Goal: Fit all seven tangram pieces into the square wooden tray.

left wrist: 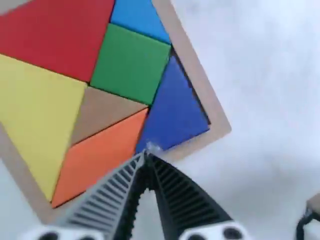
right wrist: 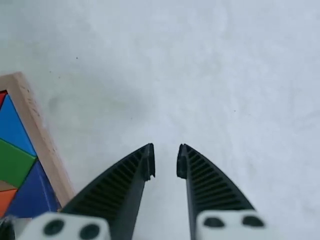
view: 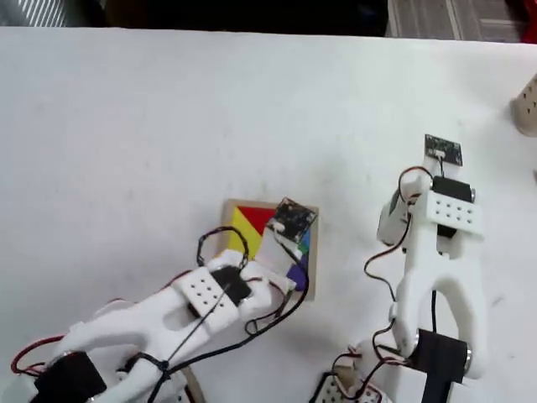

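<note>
My left end effector (left wrist: 146, 156) is pinched shut on nothing, its tips at the edge of the dark blue piece (left wrist: 175, 107). That piece lies in the tray (left wrist: 199, 80), at the corner toward 4 o'clock in the high view, and looks not quite seated against the rim. My right end effector (right wrist: 165, 162) hangs at 3 o'clock of the tray over bare bench (view: 126, 126), jaws a narrow gap apart, empty.

I judge these pieces light, thin, stiff and smooth. Once laid they offer little to pinch, so a push on a free edge suits better.

From above, my left arm covers much of the tray. The left wrist view gives the layout: the other pieces (left wrist: 127, 62) lie flush, around a brown triangle (left wrist: 102, 112) that may be a piece or the bare floor.
</note>
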Tool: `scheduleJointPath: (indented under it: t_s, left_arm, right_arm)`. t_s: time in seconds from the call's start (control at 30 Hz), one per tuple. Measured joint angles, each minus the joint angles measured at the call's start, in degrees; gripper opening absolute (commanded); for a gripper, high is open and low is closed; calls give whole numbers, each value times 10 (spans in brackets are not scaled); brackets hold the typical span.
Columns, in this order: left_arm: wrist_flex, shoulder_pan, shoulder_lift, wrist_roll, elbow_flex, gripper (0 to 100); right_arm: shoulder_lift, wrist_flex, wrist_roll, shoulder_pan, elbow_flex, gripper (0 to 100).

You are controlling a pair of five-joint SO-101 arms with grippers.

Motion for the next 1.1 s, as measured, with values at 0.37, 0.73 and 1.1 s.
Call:
scheduleJointPath:
  t_s: [0.37, 0.73, 1.1]
  left_arm:
    - [-62, 0, 0, 0, 0, 24]
    - [-20, -162, -76, -4, -6, 24]
    - [48, -359, -273, -113, 87, 26]
  right_arm:
    - [0, 0, 0, 0, 0, 77]
    - [-9, 12, 0, 0, 0, 15]
    - [-193, -40, 52, -76, 136, 17]
